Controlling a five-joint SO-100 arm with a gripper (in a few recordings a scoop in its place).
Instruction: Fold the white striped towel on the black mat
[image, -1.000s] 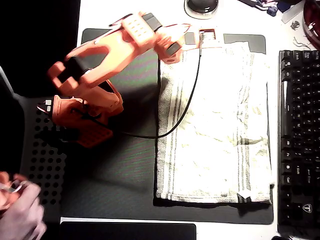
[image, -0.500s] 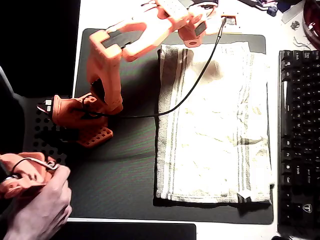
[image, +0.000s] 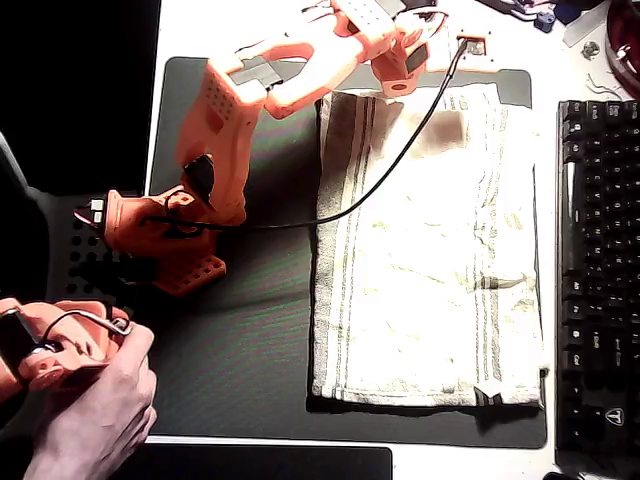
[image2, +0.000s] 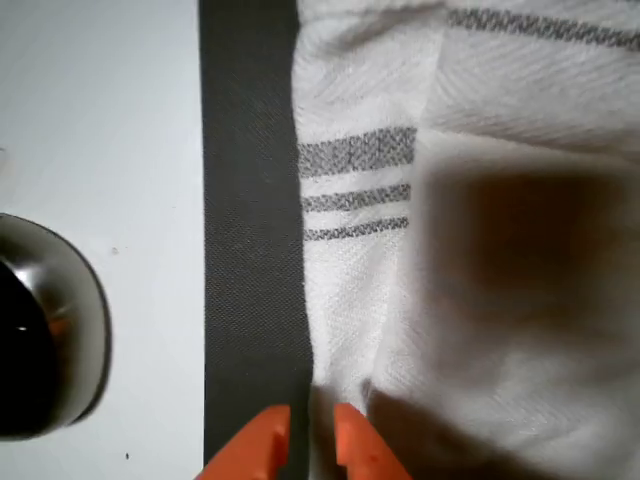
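Note:
The white striped towel (image: 425, 250) lies flat on the right half of the black mat (image: 240, 340), with its grey stripes running along the left side. My orange arm reaches over the mat's far edge, and the gripper (image: 468, 48) hovers above the towel's far edge. In the wrist view the two orange fingertips (image2: 265, 440) stand almost together over the towel (image2: 480, 300) where it meets the bare mat (image2: 250, 250). The gripper (image2: 312, 440) holds nothing. A dark shadow falls on the cloth.
A black cable (image: 385, 175) trails across the towel's upper left. A black keyboard (image: 598, 270) borders the mat on the right. A round metal object (image2: 45, 330) sits on the white table beyond the mat. A perforated panel (image: 85, 300) and a person's hand (image: 95, 420) are at the left.
The arm has swung from the towel's far left corner rightward along the far edge of the mat. The towel has not moved. The hand at lower left has shifted.

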